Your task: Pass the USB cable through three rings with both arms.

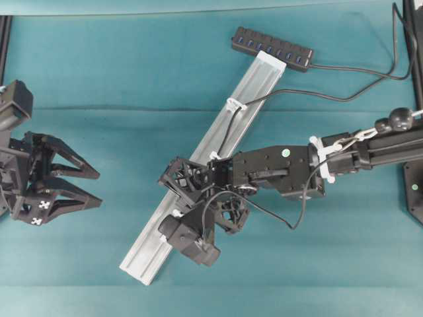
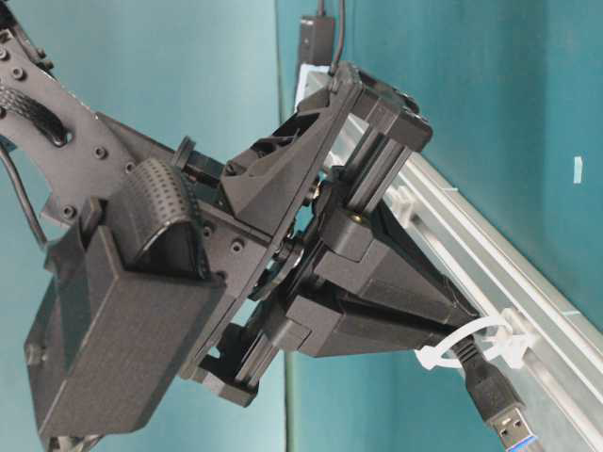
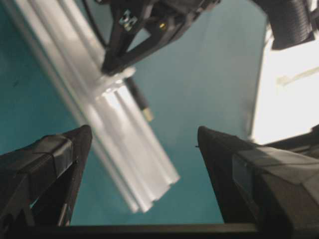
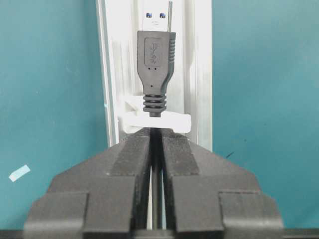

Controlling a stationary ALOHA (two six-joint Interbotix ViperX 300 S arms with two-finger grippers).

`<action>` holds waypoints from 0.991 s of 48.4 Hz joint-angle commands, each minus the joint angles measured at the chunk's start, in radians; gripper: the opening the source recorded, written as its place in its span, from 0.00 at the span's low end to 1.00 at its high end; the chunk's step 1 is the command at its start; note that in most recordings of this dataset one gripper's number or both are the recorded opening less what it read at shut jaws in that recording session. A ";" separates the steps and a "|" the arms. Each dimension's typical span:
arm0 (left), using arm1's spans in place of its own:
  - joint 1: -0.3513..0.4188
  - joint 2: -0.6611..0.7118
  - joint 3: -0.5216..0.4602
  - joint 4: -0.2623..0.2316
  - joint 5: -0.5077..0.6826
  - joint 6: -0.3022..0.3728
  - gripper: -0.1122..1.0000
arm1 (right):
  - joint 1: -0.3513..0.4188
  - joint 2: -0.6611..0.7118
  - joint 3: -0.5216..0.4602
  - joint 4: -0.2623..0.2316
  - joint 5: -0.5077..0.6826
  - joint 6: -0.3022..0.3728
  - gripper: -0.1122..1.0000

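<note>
Right gripper [image 4: 155, 137] clamped on cable [image 4: 157, 199] behind plug [image 4: 156, 64]; plug poking through ring [image 4: 155, 121] on rail [image 1: 218, 142]. Left gripper [image 1: 92, 188] wide, well apart. Risk: plug snags ring, or slips back before left grabs.

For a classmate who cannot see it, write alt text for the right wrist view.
The right gripper holds the USB cable in shut jaws, its plug pushed through a white ring on the silver rail, over teal table.

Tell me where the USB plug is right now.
In the right wrist view the plug lies over the rail, just past a white ring, its cable pinched in the right gripper behind.
</note>
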 commanded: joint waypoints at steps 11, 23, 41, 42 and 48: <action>-0.020 0.144 0.054 0.002 -0.290 -0.054 0.93 | -0.011 0.005 -0.006 0.003 -0.026 0.084 0.17; -0.023 0.368 0.005 0.003 -0.434 -0.067 0.93 | -0.011 0.005 -0.006 0.003 -0.028 0.097 0.17; -0.048 0.600 -0.064 0.003 -0.445 -0.069 0.93 | -0.011 0.003 -0.006 0.005 -0.021 0.097 0.17; -0.051 0.607 -0.067 0.003 -0.445 -0.071 0.93 | -0.011 0.003 -0.006 0.005 -0.023 0.097 0.17; -0.054 0.666 -0.084 0.003 -0.445 -0.071 0.93 | -0.011 0.003 -0.006 0.003 -0.021 0.097 0.17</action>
